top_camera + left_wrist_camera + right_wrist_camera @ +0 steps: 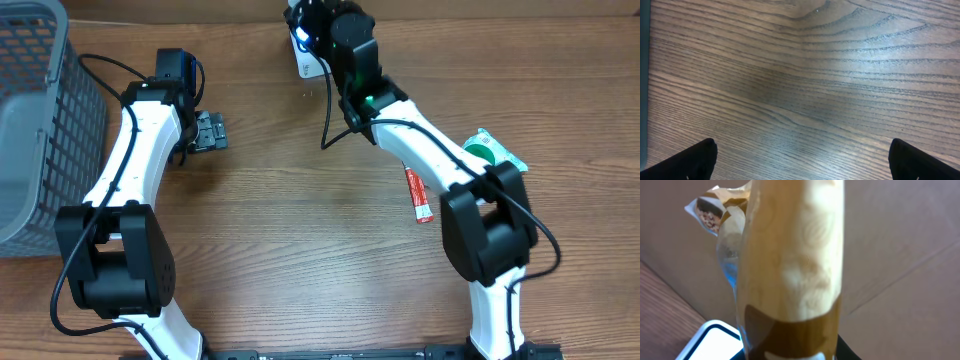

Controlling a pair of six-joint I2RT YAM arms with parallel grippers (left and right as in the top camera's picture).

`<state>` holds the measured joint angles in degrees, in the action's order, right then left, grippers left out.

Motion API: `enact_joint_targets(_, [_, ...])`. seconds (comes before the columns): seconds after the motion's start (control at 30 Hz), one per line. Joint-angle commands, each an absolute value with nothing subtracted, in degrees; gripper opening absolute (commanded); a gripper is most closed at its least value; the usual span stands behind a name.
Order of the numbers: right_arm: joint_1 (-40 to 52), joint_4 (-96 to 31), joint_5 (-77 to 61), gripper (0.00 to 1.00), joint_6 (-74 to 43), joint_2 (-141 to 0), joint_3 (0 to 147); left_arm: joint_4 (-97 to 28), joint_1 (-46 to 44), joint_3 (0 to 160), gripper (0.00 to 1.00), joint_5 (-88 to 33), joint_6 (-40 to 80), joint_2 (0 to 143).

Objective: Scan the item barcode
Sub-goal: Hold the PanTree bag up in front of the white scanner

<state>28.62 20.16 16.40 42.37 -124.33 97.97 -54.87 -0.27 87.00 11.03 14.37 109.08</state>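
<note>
The right tool [322,30] is reaching to the far edge of the table [300,230], near the middle of that edge. It is squeezing a snack bag [790,265] and holding it up off the table. In the right wrist view the bag is standing tall and filling about a third of the picture. It is yellow on top and brown at the bottom, and its crinkly end is sticking out at the upper left. From above, the bag is mostly hiding under the tool.

A white scanner [305,62] is sitting at the far edge of the table, just under that tool. In the right wrist view the scanner [715,342] is showing low down, to the left of the bag. A brown cardboard wall [900,255] is standing behind them.

The left tool [208,131] is hanging over the left part of the table with its fingers [695,162] spread wide apart. It is holding nothing, and only bare wood is showing between them.

A gray basket [35,120] is sitting at the left edge of the table. A red packet [420,195] is lying flat right of the middle. A green packet [490,150] is lying near the right edge, partly under the right arm.
</note>
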Motion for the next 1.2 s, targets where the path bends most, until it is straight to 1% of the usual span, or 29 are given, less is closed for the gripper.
enact_joint_targets(0.0, [28.12, 24.84, 20.69, 0.03, 42.06, -127.35, 99.0, -55.02, -0.34, 87.83, 1.0, 11.53, 13.69, 109.38])
enact_joint_targets(0.13, [28.01, 29.63, 23.16, 0.04, 42.06, -131.11, 99.0, -55.02, -0.34, 87.83, 1.0, 11.53, 13.72, 109.38])
enact_joint_targets(0.27, [28.01, 29.95, 23.09, 0.03, 40.03, -133.69, 99.0, -55.0, -0.34, 87.83, 1.0, 11.55, 13.69, 109.38])
enact_joint_targets(0.43, [28.01, 29.06, 23.11, 0.04, 38.37, -134.72, 99.0, -55.02, -0.34, 87.83, 1.0, 11.55, 13.69, 109.38])
enact_joint_targets(0.87, [29.39, 21.26, 20.38, 0.04, 37.26, -134.74, 99.0, -55.0, -0.34, 87.83, 0.99, 11.53, 13.69, 109.38])
enact_joint_targets(1.07, [30.55, 21.5, 18.33, 0.04, 37.26, -134.74, 99.02, -55.02, -0.34, 87.83, 1.0, 11.53, 13.69, 109.38])
enact_joint_targets(1.17, [30.74, 23.03, 18.35, 0.04, 33.87, -134.72, 99.02, -55.0, -0.34, 87.83, 0.99, 11.53, 13.69, 109.38])
